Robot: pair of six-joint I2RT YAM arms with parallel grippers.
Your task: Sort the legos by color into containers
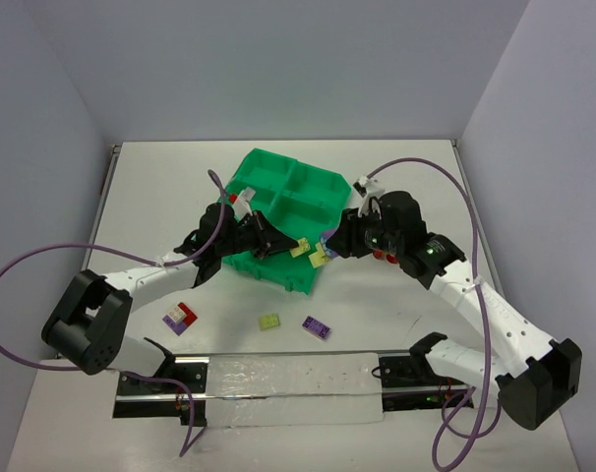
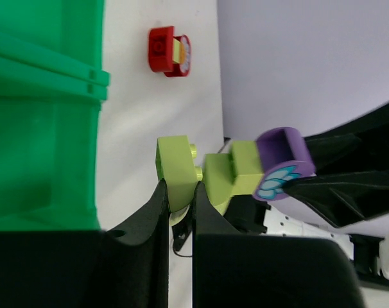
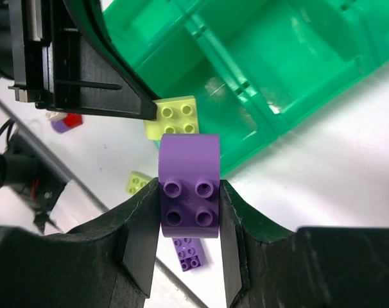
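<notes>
While held above the bench by the near edge of the green tray, pinched in the right pincer a purple lego, long axis toward the tray, studs facing its wrist, and in the left pincer a yellow lego.

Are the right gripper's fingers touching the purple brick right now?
Touching. The right wrist view shows both fingers pressed flat against the purple brick's opposite sides, no gap.

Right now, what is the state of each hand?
Left hand: closed on a yellow lego.
Right hand: closed on a purple lego.
</notes>
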